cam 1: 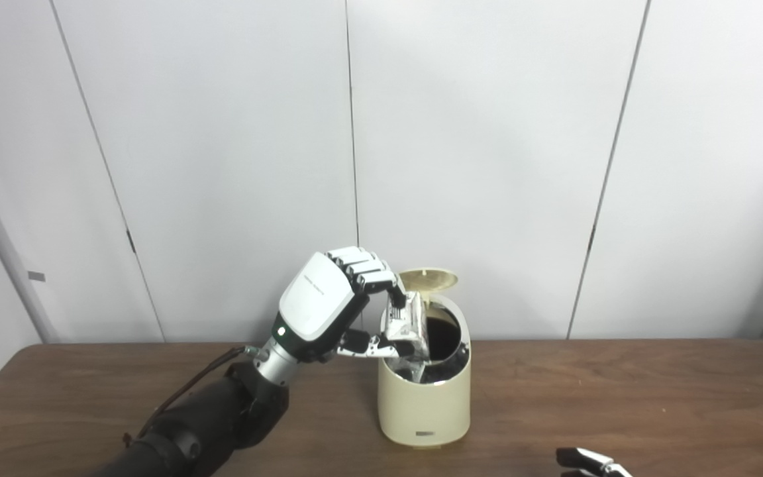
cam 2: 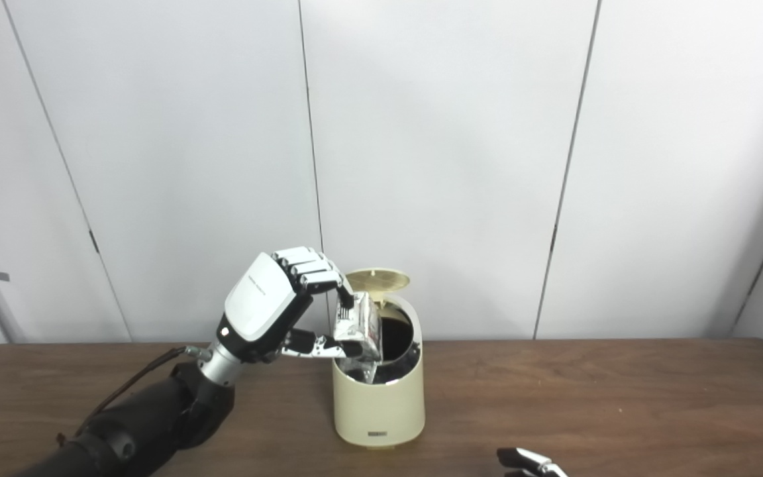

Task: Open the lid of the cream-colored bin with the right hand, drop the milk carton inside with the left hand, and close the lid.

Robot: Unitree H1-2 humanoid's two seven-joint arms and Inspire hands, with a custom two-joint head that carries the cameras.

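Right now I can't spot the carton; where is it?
The carton is held by the left hand over the open bin, at its left rim, centre table.

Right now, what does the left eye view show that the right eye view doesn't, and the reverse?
Only the left eye view: very little extra, just more wall past the table's left end. Only the right eye view: the table's far right corner. Both: the left hand shut on the milk carton at the mouth of the cream-colored bin, the lid standing open, and the right hand barely showing at the bottom edge.
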